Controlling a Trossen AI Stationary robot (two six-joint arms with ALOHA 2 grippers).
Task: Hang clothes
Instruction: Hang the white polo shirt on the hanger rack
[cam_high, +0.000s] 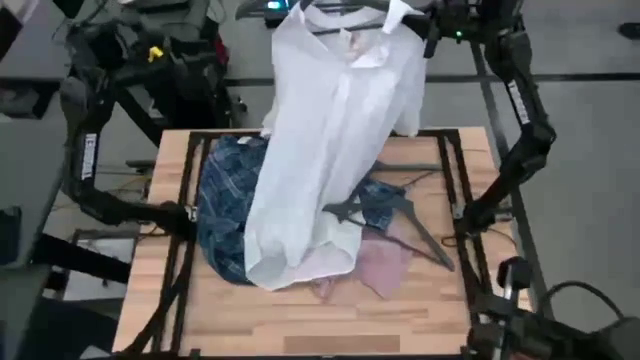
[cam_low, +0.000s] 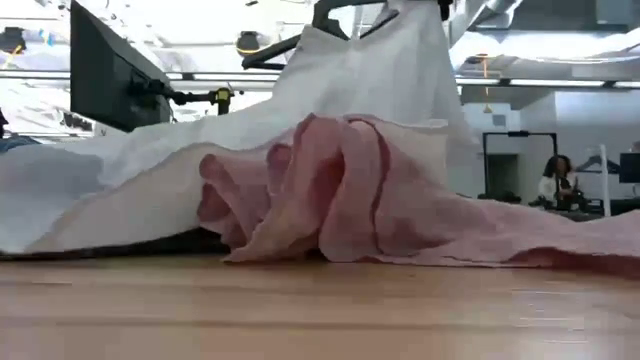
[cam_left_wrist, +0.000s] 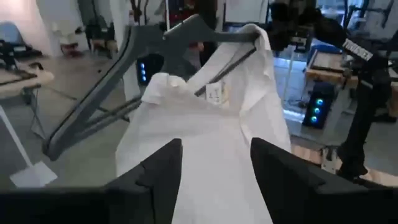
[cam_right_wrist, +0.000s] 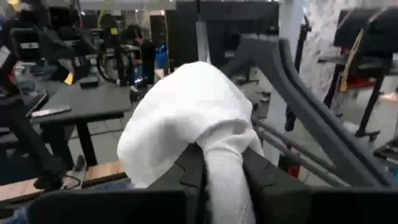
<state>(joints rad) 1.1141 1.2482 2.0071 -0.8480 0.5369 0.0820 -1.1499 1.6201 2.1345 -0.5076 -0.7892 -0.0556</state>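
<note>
Right pincer pinches the white shirt on the hanger; left pincer, spread, faces its collar. Seat the free shoulder fully before letting go.

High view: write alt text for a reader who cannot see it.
A white shirt hangs on a dark hanger held up past the table's far edge, its hem trailing over a plaid shirt and a pink shirt. A second hanger lies on that pile.
</note>
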